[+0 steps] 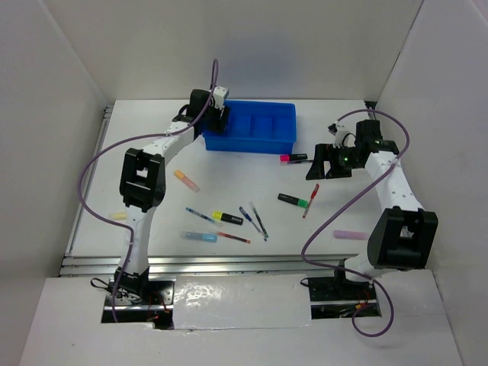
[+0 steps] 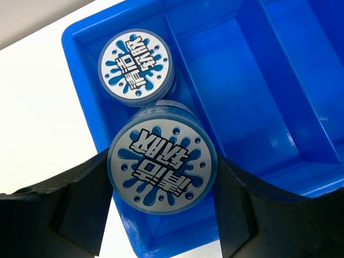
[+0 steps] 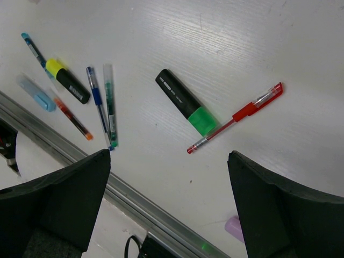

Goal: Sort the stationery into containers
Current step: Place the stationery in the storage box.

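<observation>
Tub gripped by its sides in the left claw [image 2: 164,188] over the blue tray [image 1: 263,143] at the desk's [image 1: 229,183] far edge looks light, stiff, slick; right claw [image 3: 167,161] gapes wide.

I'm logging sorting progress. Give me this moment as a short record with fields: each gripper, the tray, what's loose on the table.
left gripper: shut on a round tub, over the blue tray's end compartment
tray contents: second tub standing in that compartment; neighbouring compartments bare
right gripper: open, holding nothing, above the table
beneath it: green highlighter, red pen
also loose on table: yellow highlighter, pale-blue marker, blue pen
</observation>
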`<action>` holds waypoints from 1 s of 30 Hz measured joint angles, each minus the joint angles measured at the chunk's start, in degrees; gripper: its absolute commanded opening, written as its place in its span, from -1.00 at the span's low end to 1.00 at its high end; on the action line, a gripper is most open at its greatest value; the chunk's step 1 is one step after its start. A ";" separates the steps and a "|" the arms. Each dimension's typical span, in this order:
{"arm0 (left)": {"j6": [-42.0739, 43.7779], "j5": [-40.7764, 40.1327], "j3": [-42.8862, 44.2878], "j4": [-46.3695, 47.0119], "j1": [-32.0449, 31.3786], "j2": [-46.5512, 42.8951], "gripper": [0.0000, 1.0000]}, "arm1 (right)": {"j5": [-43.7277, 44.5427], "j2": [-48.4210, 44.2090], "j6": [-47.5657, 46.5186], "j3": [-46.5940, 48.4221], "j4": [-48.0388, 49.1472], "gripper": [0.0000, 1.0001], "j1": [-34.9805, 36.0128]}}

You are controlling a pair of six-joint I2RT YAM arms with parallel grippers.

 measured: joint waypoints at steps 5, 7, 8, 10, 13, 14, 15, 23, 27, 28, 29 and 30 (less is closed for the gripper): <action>-0.17 -0.37 1.03 -1.22 -0.31 0.68 0.69 | 0.02 0.00 0.00 0.00 0.00 0.91 0.00; -0.22 -0.35 1.40 -1.25 -0.35 0.68 0.74 | 0.02 0.02 0.00 0.00 0.00 0.91 0.00; -0.26 -0.33 1.68 -1.18 -0.35 0.68 0.77 | 0.02 0.02 0.00 0.00 0.00 0.91 0.00; -0.31 -0.33 2.29 -1.14 -0.39 0.68 0.87 | 0.02 0.02 0.00 0.00 0.00 0.91 0.00; -0.42 -0.31 2.86 -1.16 -0.39 0.68 0.87 | 0.04 0.02 0.00 0.00 0.00 0.91 0.00; -0.42 -0.31 2.89 -1.18 -0.39 0.55 0.85 | 0.11 0.02 0.00 0.00 0.00 0.90 0.00; -0.44 -0.31 2.89 -1.36 -0.39 0.37 0.83 | 0.22 0.02 0.00 0.00 0.00 0.90 0.00; -0.44 3.41 -6.12 -1.57 -0.22 -12.13 0.72 | 5.25 -1.84 -0.48 -0.81 -0.11 0.78 -0.02; 0.02 8.79 -12.57 -2.89 0.46 -23.63 0.74 | 8.55 -4.96 -2.47 -2.67 -1.25 0.77 -0.81; 0.42 10.82 -14.25 -3.78 0.72 -26.69 0.76 | 9.31 -5.77 -3.69 -3.28 -1.88 0.76 -1.20; 1.62 13.20 -15.37 -5.42 1.07 -29.29 0.76 | 9.99 -6.40 -5.29 -3.89 -2.69 0.73 -1.88; 2.45 15.39 -15.93 -7.02 1.40 -31.17 0.77 | 10.54 -6.82 -6.64 -4.33 -3.52 0.72 -2.47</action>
